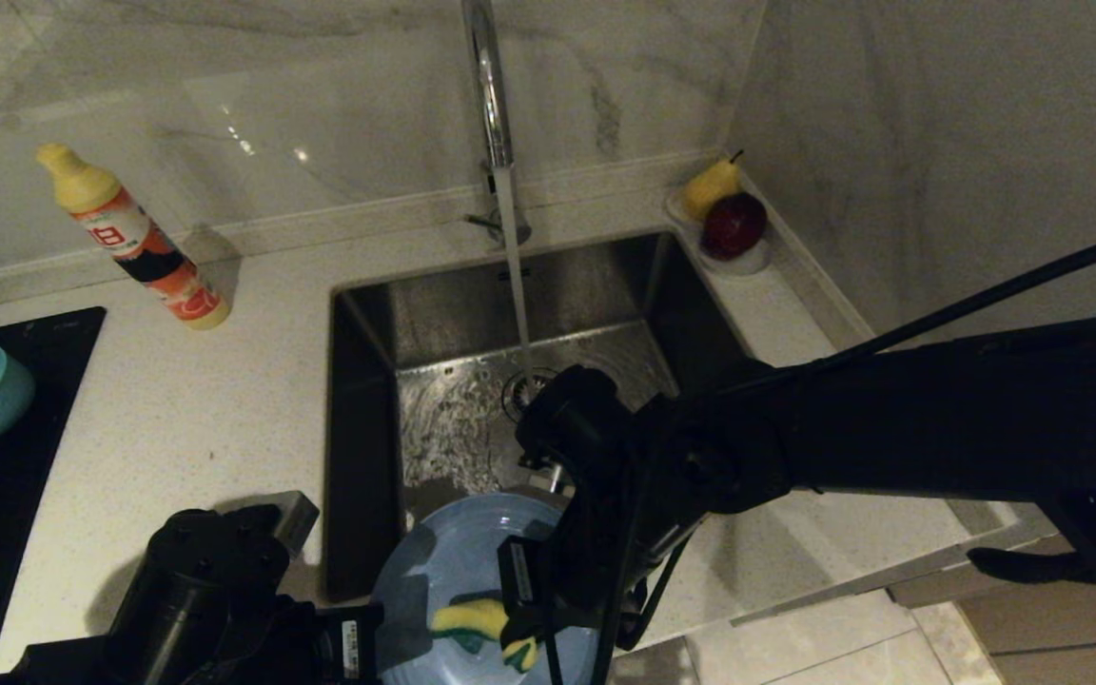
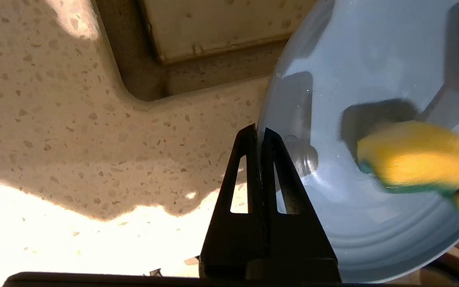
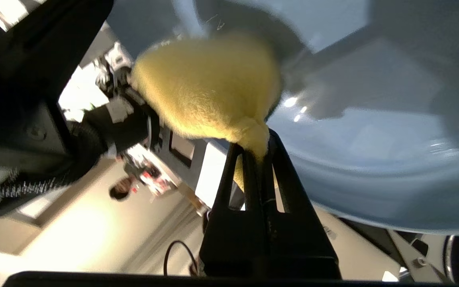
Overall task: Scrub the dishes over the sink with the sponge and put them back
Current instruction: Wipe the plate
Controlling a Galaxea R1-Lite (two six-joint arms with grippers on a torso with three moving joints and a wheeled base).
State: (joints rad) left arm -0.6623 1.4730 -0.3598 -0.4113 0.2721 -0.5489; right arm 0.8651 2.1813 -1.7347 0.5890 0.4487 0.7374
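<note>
Over the sink [image 1: 434,314], left jaws clamp the plate [image 1: 453,571]; right jaws press the pinched sponge [image 1: 472,618] inside.

- right tool [image 3: 258,149] clamped tight on yellow sponge [image 3: 209,87], pinched at one end
- sponge against pale blue-grey plate [image 3: 373,151]
- other arm's black body [image 3: 34,79] close beside the sponge

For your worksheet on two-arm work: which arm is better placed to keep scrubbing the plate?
Right. Its fingers pinch the sponge against the plate, while the left gripper is shut on the plate's rim, steadying it.
</note>
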